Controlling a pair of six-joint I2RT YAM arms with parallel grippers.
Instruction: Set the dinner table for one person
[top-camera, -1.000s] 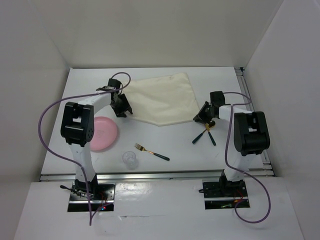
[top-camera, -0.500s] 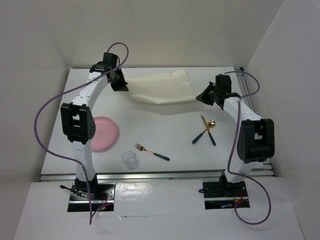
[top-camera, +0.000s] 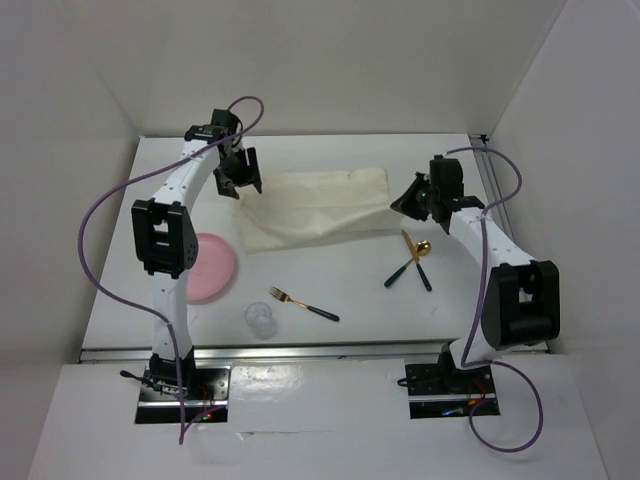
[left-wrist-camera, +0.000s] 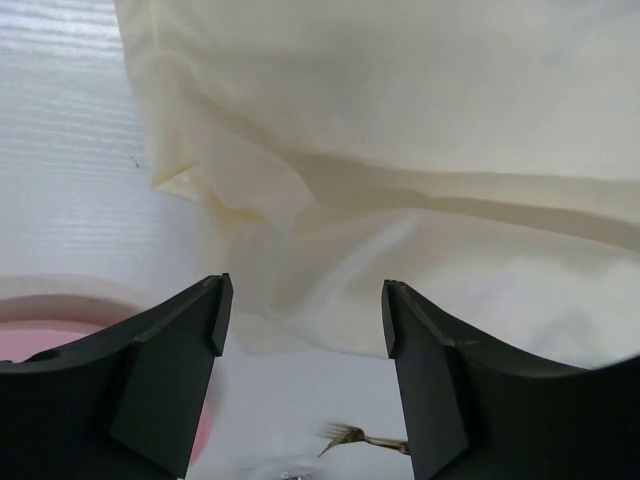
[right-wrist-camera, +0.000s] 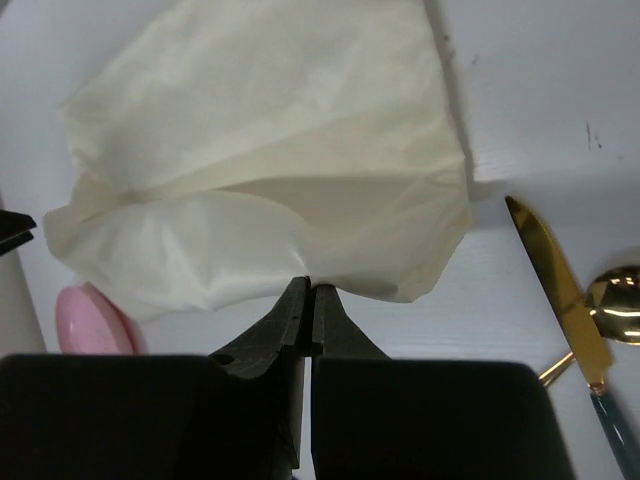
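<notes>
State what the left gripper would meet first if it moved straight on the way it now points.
Probably the cream placemat, bunched just ahead of the open left gripper; depth is unclear.

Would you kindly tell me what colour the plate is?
The plate is plain pink, clearest in the top external view.

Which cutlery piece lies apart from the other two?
The fork, alone beside the clear cup; the knife and spoon lie crossed together on the right.
</notes>
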